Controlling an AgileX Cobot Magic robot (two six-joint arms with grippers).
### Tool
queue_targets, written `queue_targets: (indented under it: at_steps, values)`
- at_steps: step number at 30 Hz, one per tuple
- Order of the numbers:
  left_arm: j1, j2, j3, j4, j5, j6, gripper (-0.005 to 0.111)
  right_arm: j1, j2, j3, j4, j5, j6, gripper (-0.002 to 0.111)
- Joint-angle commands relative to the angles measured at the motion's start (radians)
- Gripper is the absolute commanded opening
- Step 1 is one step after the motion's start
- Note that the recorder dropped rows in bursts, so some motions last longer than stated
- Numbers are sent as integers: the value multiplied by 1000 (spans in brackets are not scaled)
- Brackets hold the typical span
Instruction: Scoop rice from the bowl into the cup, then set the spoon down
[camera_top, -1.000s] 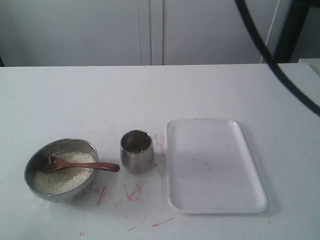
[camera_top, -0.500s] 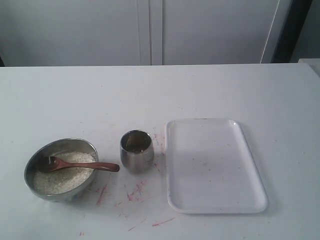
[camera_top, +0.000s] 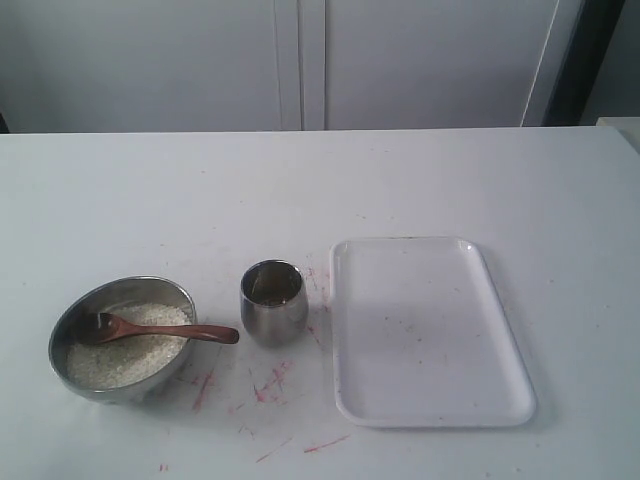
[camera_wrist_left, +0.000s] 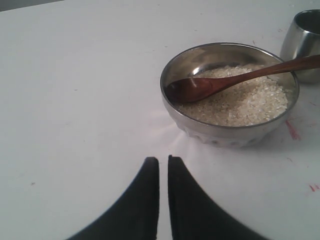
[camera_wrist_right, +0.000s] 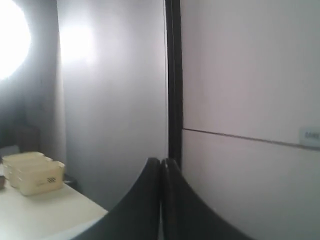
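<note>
Left gripper (camera_wrist_left: 163, 164) nearly closed and empty: pinch the likely light, stiff, smooth spoon (camera_wrist_left: 235, 80) by its handle overhanging the bowl (camera_wrist_left: 225, 136) rim near the desk's (camera_top: 150, 200) front-left corner.

No legible text anywhere in view.

rice (camera_top: 125, 358): white, fine grainy speckle
bowl (camera_top: 140, 291): shiny silver, pale reflections on inner wall
cup (camera_top: 273, 318): brushed silver-grey, dark inside
spoon (camera_top: 196, 333): dark reddish-brown, plain
tray (camera_top: 430, 330): plain white, a few faint reddish specks
table (camera_top: 150, 200): white
marks (camera_top: 203, 390): red-pink streaks and dots on table, near bowl and cup
left gripper (camera_wrist_left: 163, 165): black, plain
right gripper (camera_wrist_right: 162, 164): black, plain
box (camera_wrist_right: 32, 172): pale cream-yellow, small dark checkered patch on side
cabinet doors (camera_top: 300, 60): light grey-white, plain
</note>
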Motion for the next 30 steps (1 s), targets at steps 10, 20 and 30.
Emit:
queue_targets:
  at_steps: [10,20,30]
  values:
    - [2,1,-7,-9,-1,-2,14,16,-16,0,952,111,-1542,0]
    - [2,1,-7,-9,-1,-2,14,97,83,0,1347,342,-1648,0]
    - [2,1,-7,-9,-1,-2,14,109,226,0,1576,513,-1860,0]
